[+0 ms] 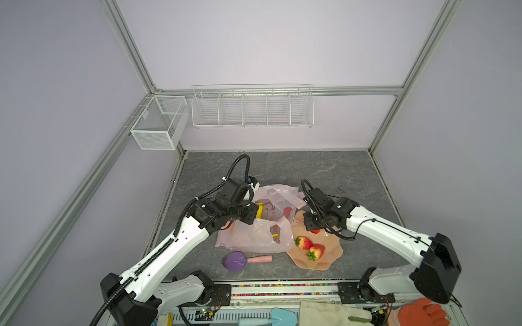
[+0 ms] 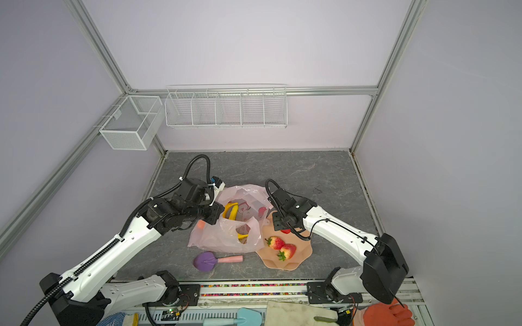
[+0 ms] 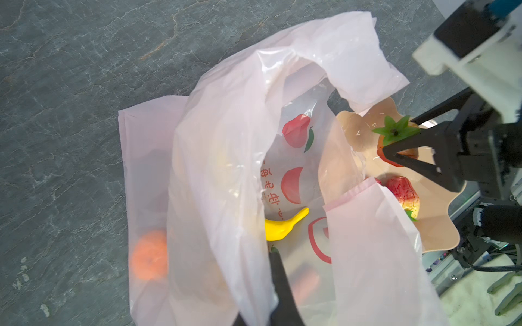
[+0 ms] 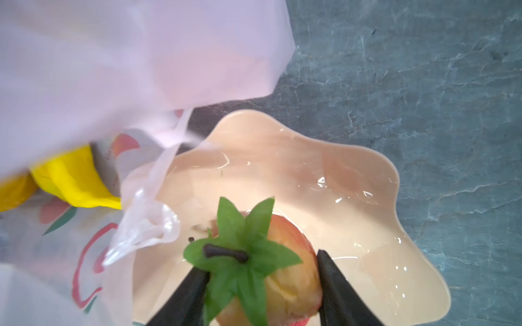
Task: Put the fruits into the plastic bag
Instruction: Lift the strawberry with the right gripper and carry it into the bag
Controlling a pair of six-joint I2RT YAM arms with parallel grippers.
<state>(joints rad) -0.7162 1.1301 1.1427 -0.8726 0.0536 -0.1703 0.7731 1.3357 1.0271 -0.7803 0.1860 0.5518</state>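
Note:
The pale pink plastic bag [image 1: 251, 238] lies mid-table with its mouth held up. My left gripper [image 3: 269, 254] is shut on the bag's rim film. Inside the bag lie yellow bananas [image 3: 285, 225], and an orange [image 3: 148, 255] shows through its side. Beside the bag, in the peach bowl [image 1: 327, 264], my right gripper [image 4: 262, 268] is shut on a strawberry [image 4: 291, 271] with a green top, one finger on each side. Two more strawberries [image 1: 304, 242] [image 1: 317, 251] lie in the bowl nearer the front.
A purple scoop with a pink handle [image 1: 236, 261] lies in front of the bag. Two white wire baskets [image 1: 251, 108] hang on the walls, one at the back and one on the left. Gloves [image 1: 423, 313] and a blue spatula [image 1: 282, 316] sit beyond the table's front rail.

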